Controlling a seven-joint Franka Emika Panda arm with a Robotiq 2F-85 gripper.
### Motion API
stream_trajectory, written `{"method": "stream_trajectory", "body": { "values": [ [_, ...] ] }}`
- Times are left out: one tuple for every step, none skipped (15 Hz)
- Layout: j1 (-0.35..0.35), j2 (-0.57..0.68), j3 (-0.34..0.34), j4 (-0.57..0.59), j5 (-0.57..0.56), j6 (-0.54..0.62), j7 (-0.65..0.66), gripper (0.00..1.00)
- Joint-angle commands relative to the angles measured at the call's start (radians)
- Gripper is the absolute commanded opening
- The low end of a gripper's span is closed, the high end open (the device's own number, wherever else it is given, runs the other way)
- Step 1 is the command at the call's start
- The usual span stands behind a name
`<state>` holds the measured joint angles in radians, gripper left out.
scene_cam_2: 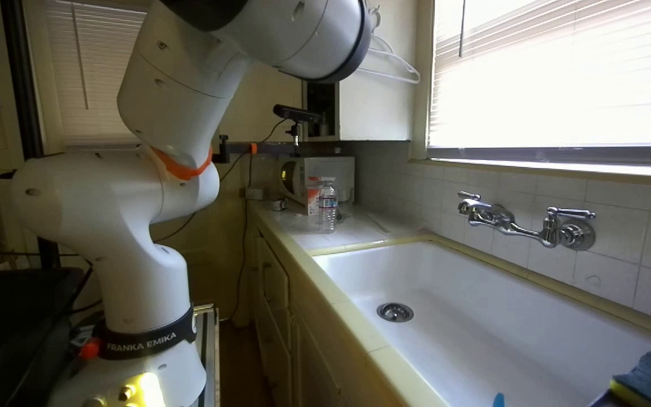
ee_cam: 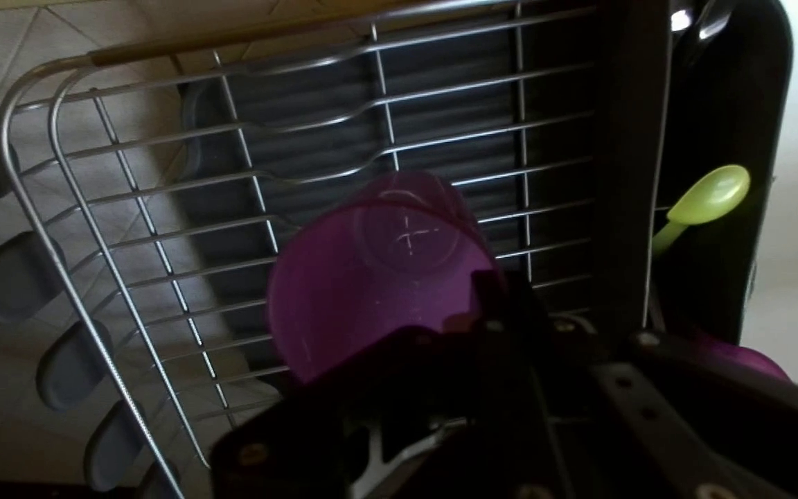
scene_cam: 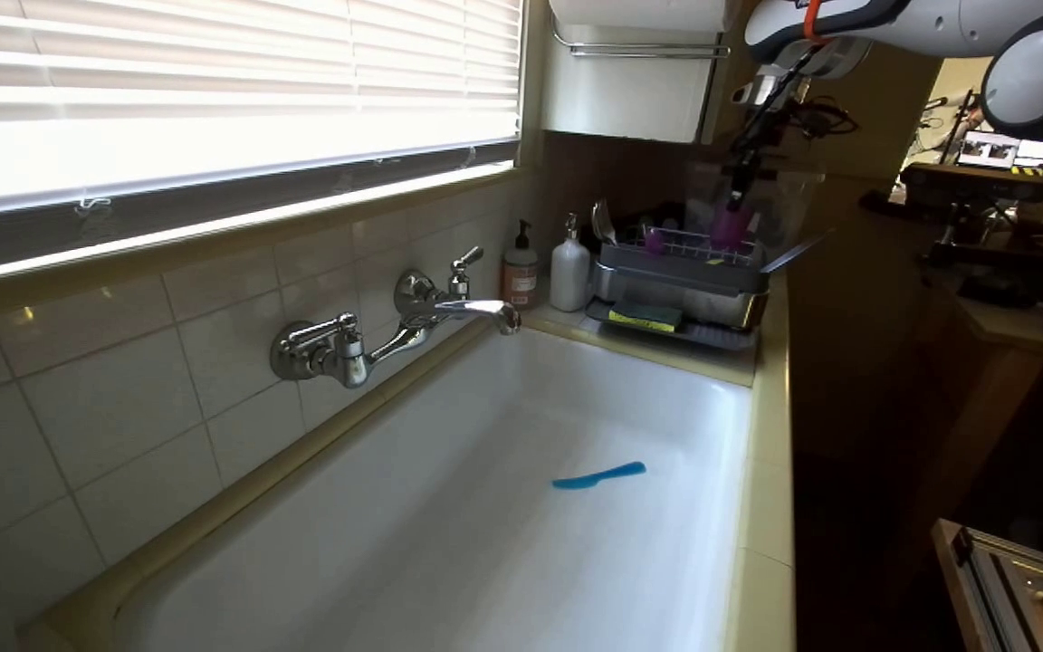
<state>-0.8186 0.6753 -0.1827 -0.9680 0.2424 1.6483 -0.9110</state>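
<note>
The gripper is closed on the rim of one purple cup at the dish rack; whether the cup's base touches the wires, I cannot tell. The dark wall of the caddy stands just beside the cup, with one green spoon and one purple thing, partly hidden, beyond it. In an exterior view, two bottles stand near the rack, one sponge lies before it, and one blue knife lies in the sink. One tap has two handles.
</note>
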Motion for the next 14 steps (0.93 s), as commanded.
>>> {"method": "stream_trajectory", "body": {
  "values": [
    [0.047,-0.128,-0.024,-0.212,-0.040,0.098,0.019,0.01],
    [0.054,-0.154,-0.027,-0.254,-0.045,0.118,0.022,0.01],
    [0.060,-0.182,-0.027,-0.300,-0.047,0.134,0.022,0.01],
    [0.066,-0.208,-0.027,-0.339,-0.048,0.150,0.025,0.01],
    [0.069,-0.235,-0.027,-0.379,-0.044,0.167,0.025,0.01],
    [0.072,-0.264,-0.025,-0.420,-0.041,0.180,0.021,0.01],
    [0.075,-0.293,-0.023,-0.462,-0.036,0.203,0.018,0.01],
    [0.078,-0.324,-0.022,-0.503,-0.035,0.225,0.016,0.01],
    [0.081,-0.355,-0.021,-0.545,-0.034,0.247,0.013,0.01],
    [0.085,-0.388,-0.021,-0.588,-0.036,0.269,0.012,0.01],
    [0.090,-0.418,-0.020,-0.631,-0.039,0.295,0.016,0.01],
    [0.095,-0.451,-0.020,-0.674,-0.042,0.319,0.021,0.01],
    [0.099,-0.483,-0.018,-0.718,-0.040,0.341,0.022,0.01],
    [0.101,-0.513,-0.016,-0.760,-0.039,0.368,0.023,0.01]
  ]
}}
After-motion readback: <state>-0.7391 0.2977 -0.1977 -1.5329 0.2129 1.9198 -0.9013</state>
